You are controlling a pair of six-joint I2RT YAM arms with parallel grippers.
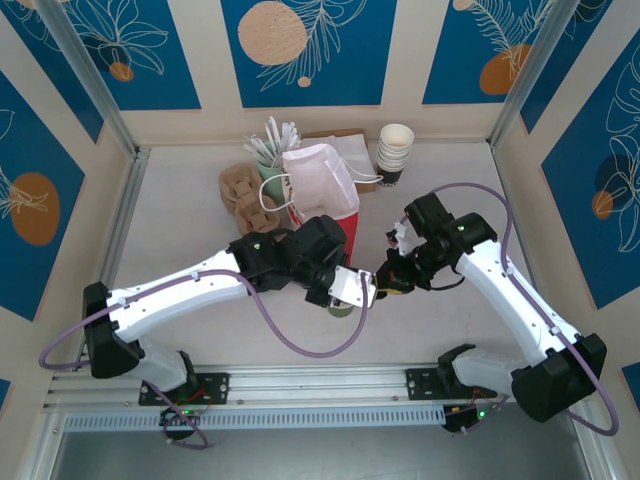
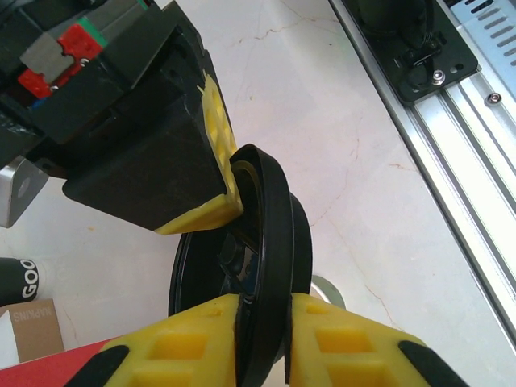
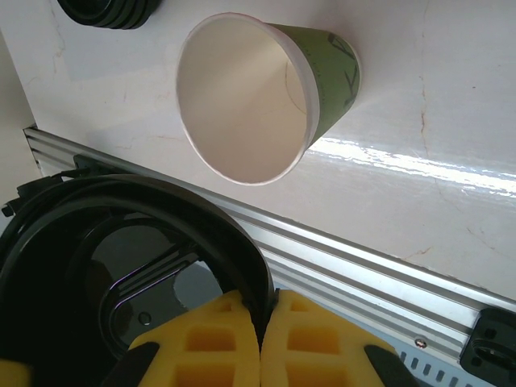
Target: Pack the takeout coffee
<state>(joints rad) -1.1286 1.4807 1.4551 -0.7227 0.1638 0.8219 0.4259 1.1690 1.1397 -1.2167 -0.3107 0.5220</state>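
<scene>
A black plastic lid (image 2: 274,226) hangs on edge between both grippers above the table's front middle. My left gripper (image 2: 264,310) is shut on its lower rim, both yellow pads pressed against it. My right gripper (image 3: 266,310) is shut on the rim of the same black lid (image 3: 201,218); one of its fingers (image 2: 216,181) meets the lid from above. From overhead the left gripper (image 1: 352,290) and right gripper (image 1: 385,283) nearly touch. The takeout coffee cup (image 3: 242,97), green paper with a white inside, stands open-topped just below them (image 1: 340,310).
A red-and-white bag (image 1: 320,185) stands behind the grippers, with a cardboard cup carrier (image 1: 245,190) to its left and a stack of white cups (image 1: 395,150) at the back right. A stack of black lids (image 3: 109,12) sits near the cup. The aluminium rail (image 3: 387,282) runs along the table's near edge.
</scene>
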